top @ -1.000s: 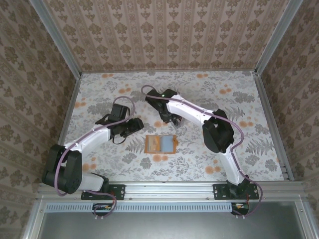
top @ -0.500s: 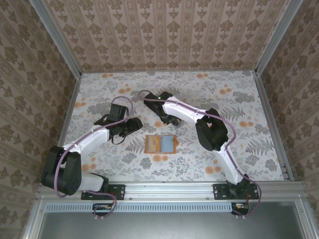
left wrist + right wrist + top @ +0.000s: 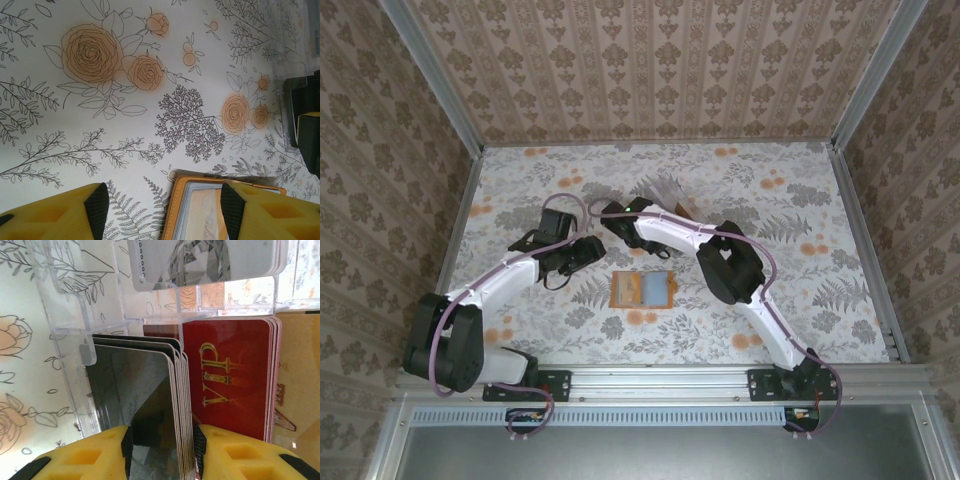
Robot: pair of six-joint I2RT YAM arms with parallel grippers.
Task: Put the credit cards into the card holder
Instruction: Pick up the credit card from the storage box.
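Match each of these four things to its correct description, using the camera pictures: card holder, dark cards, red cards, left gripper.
Things:
1. card holder
2. dark cards
3. red cards
4. left gripper

Descriptions:
A. gold "VIP" lettering
B. open, holding nothing
C. lying open on the table
D. flanked by the right gripper

Pairs: 1-C, 2-D, 3-A, 4-B

The white-shelled left arm (image 3: 500, 275) reaches from lower left toward centre, its yellow-fingered left gripper (image 3: 164, 202) spread wide. The white-shelled right arm (image 3: 760, 310) folds leftward to upper centre, its yellow-fingered right gripper (image 3: 162, 440) set narrower.
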